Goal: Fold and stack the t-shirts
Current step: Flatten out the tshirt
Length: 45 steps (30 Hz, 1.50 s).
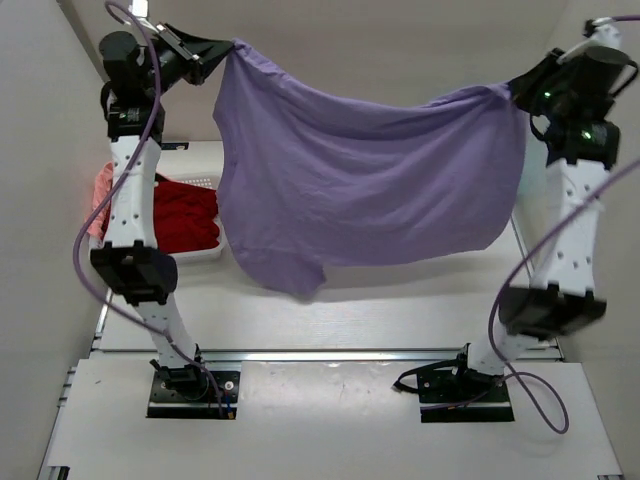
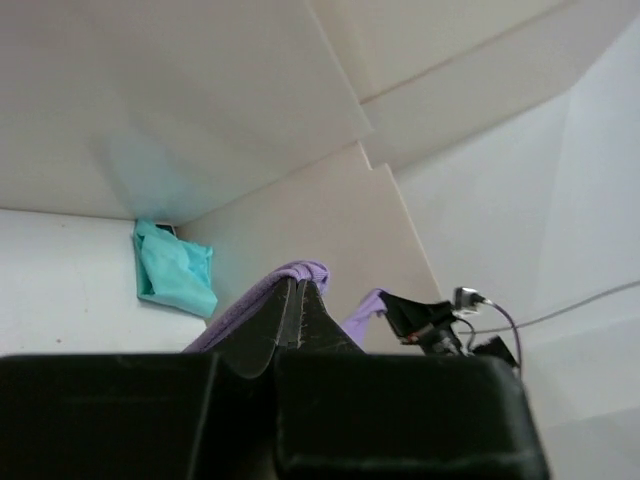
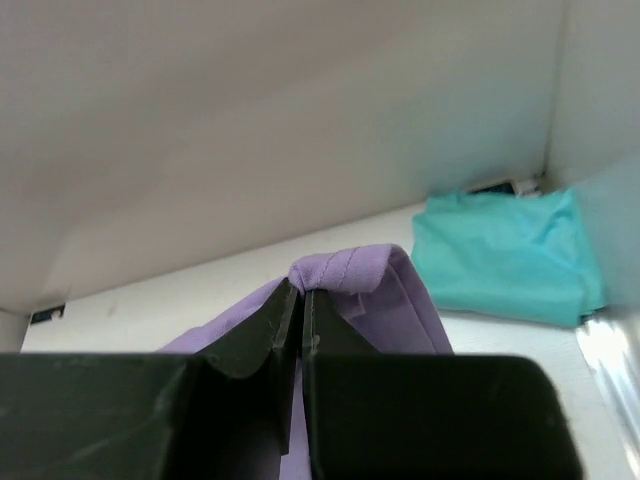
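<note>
A large lavender-purple t-shirt (image 1: pixel 370 180) hangs spread in the air between my two raised grippers, its lower edge sagging toward the table. My left gripper (image 1: pixel 228 48) is shut on its top left corner; in the left wrist view the purple hem (image 2: pixel 300 272) sits pinched at the fingertips. My right gripper (image 1: pixel 512 92) is shut on its top right corner, the purple hem (image 3: pixel 350 270) bunched at the tips. A folded teal t-shirt (image 3: pixel 505 255) lies on the table at the back; it also shows in the left wrist view (image 2: pixel 172 268). A red t-shirt (image 1: pixel 185 215) and a salmon-pink one (image 1: pixel 103 190) lie at the left.
A white lattice basket (image 1: pixel 200 255) at the left holds the red shirt. White walls enclose the table on the left, back and right. The right arm's gripper (image 2: pixel 425 318) shows in the left wrist view.
</note>
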Each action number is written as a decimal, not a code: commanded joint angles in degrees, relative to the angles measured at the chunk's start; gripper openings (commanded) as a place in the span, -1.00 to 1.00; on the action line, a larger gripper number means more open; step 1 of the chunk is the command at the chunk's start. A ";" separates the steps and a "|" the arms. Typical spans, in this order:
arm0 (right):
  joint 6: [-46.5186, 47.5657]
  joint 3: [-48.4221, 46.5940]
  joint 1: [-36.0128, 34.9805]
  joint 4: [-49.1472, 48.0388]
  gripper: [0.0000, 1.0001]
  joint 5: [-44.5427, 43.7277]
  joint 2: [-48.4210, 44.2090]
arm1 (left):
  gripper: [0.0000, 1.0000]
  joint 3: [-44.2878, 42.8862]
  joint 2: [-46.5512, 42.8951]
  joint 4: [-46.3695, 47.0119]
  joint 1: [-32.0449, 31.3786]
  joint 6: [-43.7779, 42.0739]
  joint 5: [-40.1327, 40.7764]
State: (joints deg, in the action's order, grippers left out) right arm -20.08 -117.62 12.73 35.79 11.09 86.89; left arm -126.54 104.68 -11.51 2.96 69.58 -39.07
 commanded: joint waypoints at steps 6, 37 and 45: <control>-0.76 -26.84 -1.40 7.97 -1.00 4.29 22.34 | -1.00 -17.59 15.45 7.61 2.12 11.34 -1.45; -1.02 67.61 -3.50 2.97 -0.99 3.50 -11.22 | -0.26 72.78 -28.86 -8.44 -12.70 -12.98 8.04; -0.49 67.80 -4.12 1.74 -1.00 3.93 -9.28 | -0.04 57.21 -12.76 -22.75 -16.50 -21.76 23.05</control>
State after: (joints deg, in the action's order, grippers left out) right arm -20.99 -49.58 9.04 39.81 15.33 77.32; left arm -65.65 89.60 -25.98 -13.28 52.86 -25.21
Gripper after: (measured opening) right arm 0.010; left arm 0.466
